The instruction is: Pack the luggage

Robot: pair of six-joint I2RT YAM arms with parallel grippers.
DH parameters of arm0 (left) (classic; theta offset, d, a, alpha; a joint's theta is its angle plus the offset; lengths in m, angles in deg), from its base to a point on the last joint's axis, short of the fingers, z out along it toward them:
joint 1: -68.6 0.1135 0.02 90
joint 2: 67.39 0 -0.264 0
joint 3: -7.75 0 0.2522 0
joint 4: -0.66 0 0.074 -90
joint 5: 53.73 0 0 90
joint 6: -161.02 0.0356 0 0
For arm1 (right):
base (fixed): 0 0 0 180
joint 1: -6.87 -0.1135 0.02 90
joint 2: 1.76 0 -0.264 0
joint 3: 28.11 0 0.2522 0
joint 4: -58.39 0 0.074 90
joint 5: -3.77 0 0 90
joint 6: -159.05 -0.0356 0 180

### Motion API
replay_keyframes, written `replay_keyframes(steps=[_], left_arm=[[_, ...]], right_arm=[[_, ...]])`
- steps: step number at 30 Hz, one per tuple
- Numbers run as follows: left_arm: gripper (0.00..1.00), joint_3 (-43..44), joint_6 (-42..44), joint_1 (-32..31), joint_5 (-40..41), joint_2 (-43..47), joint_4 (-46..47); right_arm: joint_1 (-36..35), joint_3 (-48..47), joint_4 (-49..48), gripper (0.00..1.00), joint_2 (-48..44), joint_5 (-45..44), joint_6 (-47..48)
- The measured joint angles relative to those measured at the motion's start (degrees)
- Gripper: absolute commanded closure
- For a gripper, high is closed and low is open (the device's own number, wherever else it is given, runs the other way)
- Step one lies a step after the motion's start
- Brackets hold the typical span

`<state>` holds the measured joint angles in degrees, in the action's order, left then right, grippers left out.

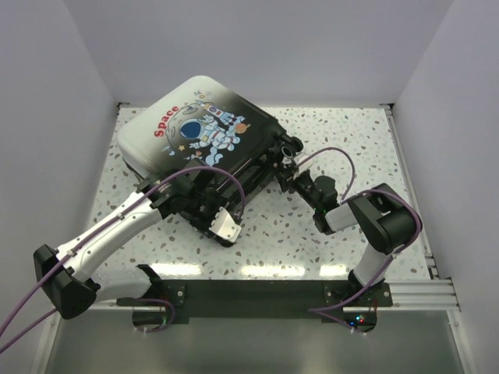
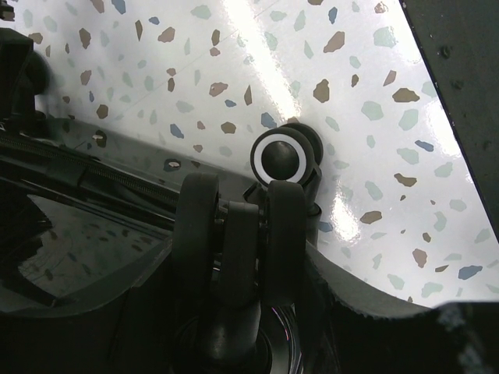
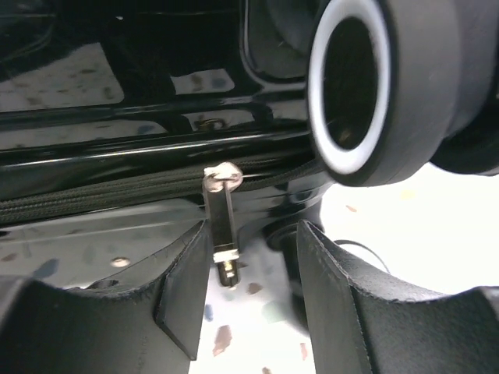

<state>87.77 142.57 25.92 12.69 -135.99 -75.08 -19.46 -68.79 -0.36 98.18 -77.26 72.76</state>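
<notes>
The small hard-shell wheeled suitcase, its glossy shell fading from white to black under a cartoon astronaut print and a red "Space" word, lies flat and askew at the back left of the speckled counter, print upward. Its halves are together, and a metal zipper pull hangs at the seam beside a black, white-ringed wheel.

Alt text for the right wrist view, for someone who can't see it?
A metal zipper pull hangs from the zipper of the luggage, between the open fingers of the right gripper, close beside one finger and clear of the other. Upper right, a black wheel with a white ring fills the corner.
</notes>
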Motion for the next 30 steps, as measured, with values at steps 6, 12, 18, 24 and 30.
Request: replay_keyframes(steps=[6, 12, 18, 24, 30], left_arm=[[0.94, 0.0, 0.0, -0.2, 0.3, 0.0, 0.1], [0.94, 0.0, -0.1, -0.2, 0.5, 0.0, 0.1], [0.95, 0.0, -0.4, -0.3, 0.8, 0.4, 0.2], [1.00, -0.3, -1.3, -0.6, 1.2, 0.9, 1.5], [1.00, -2.4, -2.6, -0.9, 2.1, 3.9, 3.8]], right_arm=[[-1.0, -0.2, -0.1, 0.49, -0.1, -2.0, 6.4], [-3.8, -1.1, -0.2, 0.51, 0.2, -4.2, 13.8], [-6.0, -1.2, 0.1, 0.80, 0.3, -8.0, 20.5], [-6.8, -2.2, 1.8, 1.00, 0.6, -11.0, 22.9], [-5.2, -0.6, 6.9, 1.00, -5.3, -6.8, 15.8]])
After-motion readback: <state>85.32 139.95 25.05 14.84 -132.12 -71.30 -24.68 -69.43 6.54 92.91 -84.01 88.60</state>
